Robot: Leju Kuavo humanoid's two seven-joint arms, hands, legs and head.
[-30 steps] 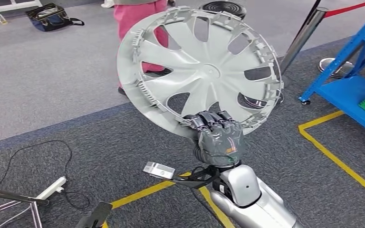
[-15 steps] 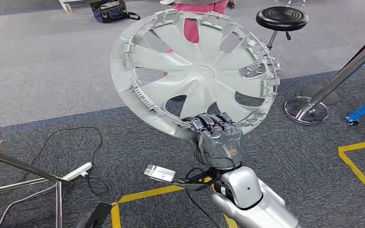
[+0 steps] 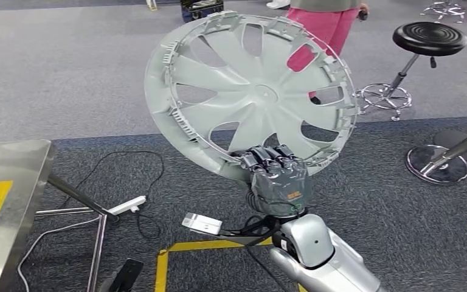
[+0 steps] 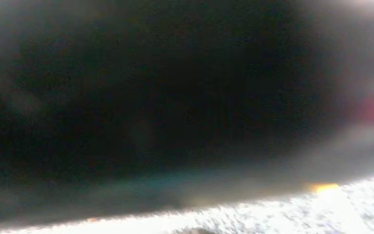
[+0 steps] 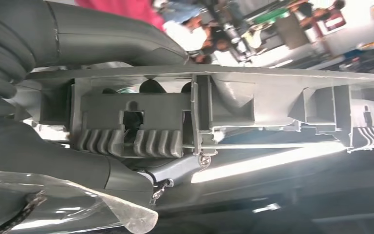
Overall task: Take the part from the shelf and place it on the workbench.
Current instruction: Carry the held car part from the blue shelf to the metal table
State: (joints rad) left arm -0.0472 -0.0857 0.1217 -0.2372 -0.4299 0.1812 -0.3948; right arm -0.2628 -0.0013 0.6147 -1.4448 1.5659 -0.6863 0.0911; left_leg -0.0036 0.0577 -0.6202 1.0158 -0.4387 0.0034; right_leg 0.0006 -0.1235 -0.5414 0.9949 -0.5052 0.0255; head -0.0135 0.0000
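I see the part (image 3: 252,94), a round silver-grey plastic wheel cover with curved spokes and long openings between them. Its rim carries a ring of small clips and ribbed tabs, so I am looking at its back face. It stands nearly upright in the air above the dark carpet, tilted a little, in the middle of the head view.

My right hand (image 3: 276,179) grips the lowest part of the rim from below. The dark fingers (image 3: 267,157) curl over the rim edge and press on it, with the grey back of the hand facing me. In the right wrist view the rim (image 5: 253,105) runs across the picture, showing its ribbed clips and a wire ring close up, with the thick thumb (image 5: 112,36) lying along one side of it.

I cannot tell how my left hand stands, since the left wrist view is dark and blurred.

The steel counter (image 3: 18,182) sits at the left edge of the head view, well apart from the part. Behind the part a person in pink trousers (image 3: 325,27) stands near a black stool (image 3: 428,39).
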